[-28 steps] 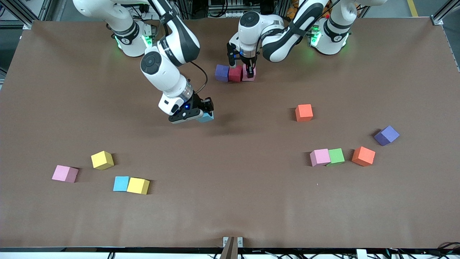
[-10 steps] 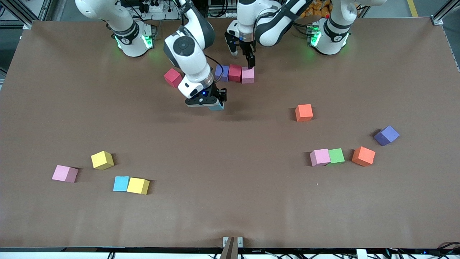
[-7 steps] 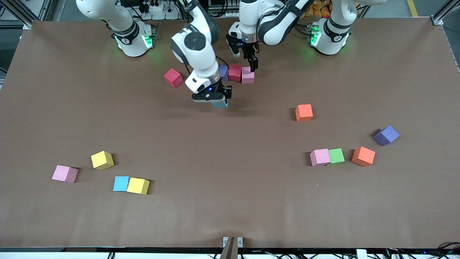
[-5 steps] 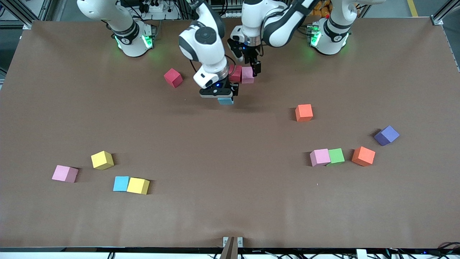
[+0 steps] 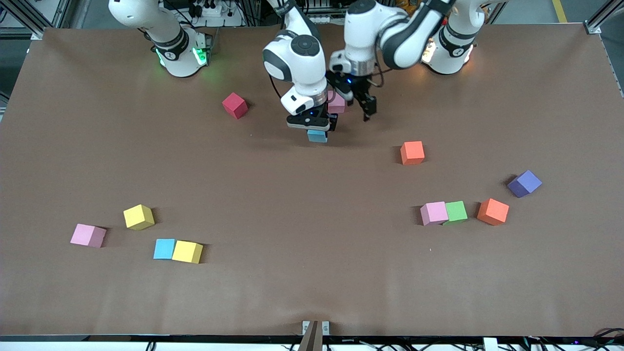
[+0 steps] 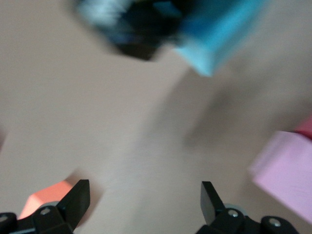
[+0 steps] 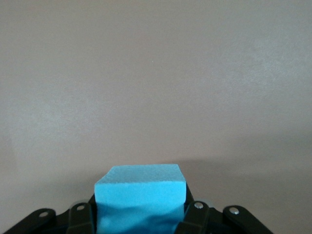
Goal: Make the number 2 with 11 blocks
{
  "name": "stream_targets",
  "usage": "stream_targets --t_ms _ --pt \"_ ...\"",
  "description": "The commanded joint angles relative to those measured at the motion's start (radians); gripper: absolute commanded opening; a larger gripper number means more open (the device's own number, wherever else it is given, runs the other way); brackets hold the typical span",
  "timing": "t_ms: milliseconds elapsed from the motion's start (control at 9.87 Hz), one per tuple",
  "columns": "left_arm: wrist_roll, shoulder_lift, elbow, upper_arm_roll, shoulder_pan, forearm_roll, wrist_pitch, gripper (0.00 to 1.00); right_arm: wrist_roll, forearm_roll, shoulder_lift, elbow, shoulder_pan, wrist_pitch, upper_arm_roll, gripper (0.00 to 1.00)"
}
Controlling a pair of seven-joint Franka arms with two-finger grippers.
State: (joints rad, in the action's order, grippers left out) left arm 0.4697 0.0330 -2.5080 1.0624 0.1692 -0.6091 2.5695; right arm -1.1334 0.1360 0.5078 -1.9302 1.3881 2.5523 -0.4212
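Gripping a light blue block point(image 7: 140, 195) between narrowed fingers, the right gripper point(image 5: 316, 127) hangs over bare worktop point(image 5: 292, 204) just beside the pink block point(image 5: 337, 103) that shows at the end of the started row; the rest of that row is hidden under the right arm. The left gripper point(image 5: 359, 103), empty with its fingers point(image 6: 77, 196) spread wide, hovers close alongside over the same patch. The main risk is crowding: both grippers share a small space, so a lowering move could clip the left arm or nudge the pink block out of line. A crooked release would also leave the blue cube askew. Some of the loose blocks lie well apart, among them a red block point(image 5: 235, 105), an orange block point(image 5: 412, 152) and a yellow block point(image 5: 139, 217).
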Motion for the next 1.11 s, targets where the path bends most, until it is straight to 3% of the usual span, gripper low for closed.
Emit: stream_targets --t_ms 0,608,912,1013 --pt "0.004 -0.027 -0.006 -0.024 0.111 -0.006 0.021 1.00 -0.083 -0.022 0.072 0.071 0.048 -0.018 -0.022 0.17" --pt "-0.008 -0.036 0.043 -0.251 0.142 0.041 0.021 1.00 -0.106 -0.064 0.155 0.137 0.123 -0.049 -0.044 0.17" --pt "-0.176 -0.025 0.107 -0.300 0.142 0.341 -0.024 1.00 -0.106 -0.067 0.158 0.135 0.146 -0.061 -0.042 0.16" --pt "-0.212 -0.019 0.156 -0.311 0.142 0.438 -0.122 1.00 -0.106 -0.067 0.159 0.134 0.154 -0.061 -0.042 0.16"
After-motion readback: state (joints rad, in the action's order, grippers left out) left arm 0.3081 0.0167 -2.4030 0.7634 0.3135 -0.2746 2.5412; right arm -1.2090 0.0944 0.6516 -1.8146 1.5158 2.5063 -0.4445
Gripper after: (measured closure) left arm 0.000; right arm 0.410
